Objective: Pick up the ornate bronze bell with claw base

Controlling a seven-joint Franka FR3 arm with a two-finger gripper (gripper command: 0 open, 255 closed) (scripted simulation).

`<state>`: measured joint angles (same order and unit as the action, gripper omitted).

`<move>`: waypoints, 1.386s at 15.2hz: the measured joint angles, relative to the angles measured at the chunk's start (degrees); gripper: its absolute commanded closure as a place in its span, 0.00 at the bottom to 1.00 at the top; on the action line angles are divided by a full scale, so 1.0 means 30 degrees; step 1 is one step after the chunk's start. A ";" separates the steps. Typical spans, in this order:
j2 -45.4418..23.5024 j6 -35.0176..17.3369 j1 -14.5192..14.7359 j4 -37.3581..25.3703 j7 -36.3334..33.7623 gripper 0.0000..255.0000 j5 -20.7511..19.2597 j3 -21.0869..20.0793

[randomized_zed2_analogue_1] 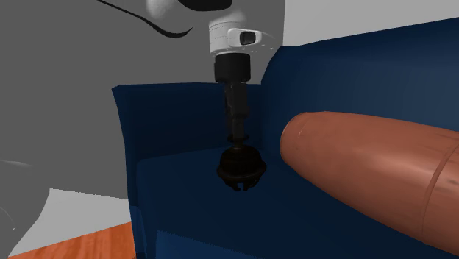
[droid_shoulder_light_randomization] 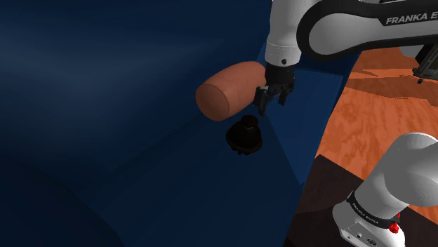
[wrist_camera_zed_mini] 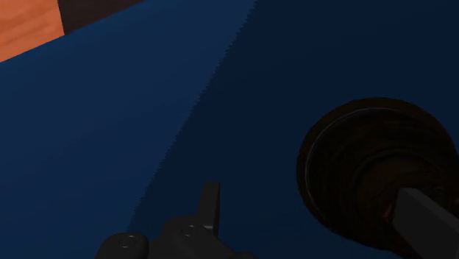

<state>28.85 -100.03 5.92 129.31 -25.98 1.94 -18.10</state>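
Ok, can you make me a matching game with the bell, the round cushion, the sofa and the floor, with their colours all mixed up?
Things:
1. bell
2. round cushion
3. sofa
4. floor

Colours:
A. dark blue
B. orange wood
C. almost black
D. reddish brown

Pairs: 1-C, 2-D, 3-A, 4-B.

The shoulder and wrist views are dim: the dark blue sofa (droid_shoulder_light_randomization: 105, 105) sinks almost to black across its seat, and the bell (droid_shoulder_light_randomization: 244, 135) reads as a near-black shape. The second exterior view is brighter, its brown bolster (randomized_zed2_analogue_1: 368, 176) softly and evenly lit.
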 measured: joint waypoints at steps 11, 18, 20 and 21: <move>-0.2915 -0.2610 0.0144 -0.1256 -0.2708 0.00 -0.0392 -0.2117; -0.3029 -0.3315 0.0161 -0.0682 -0.2840 1.00 -0.0419 -0.2214; -0.3026 -0.3321 0.0162 -0.0678 -0.2842 1.00 -0.0418 -0.2215; -0.3026 -0.3324 0.0162 -0.0678 -0.2844 1.00 -0.0419 -0.2216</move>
<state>19.78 -110.00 6.41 127.28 -34.51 0.69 -24.75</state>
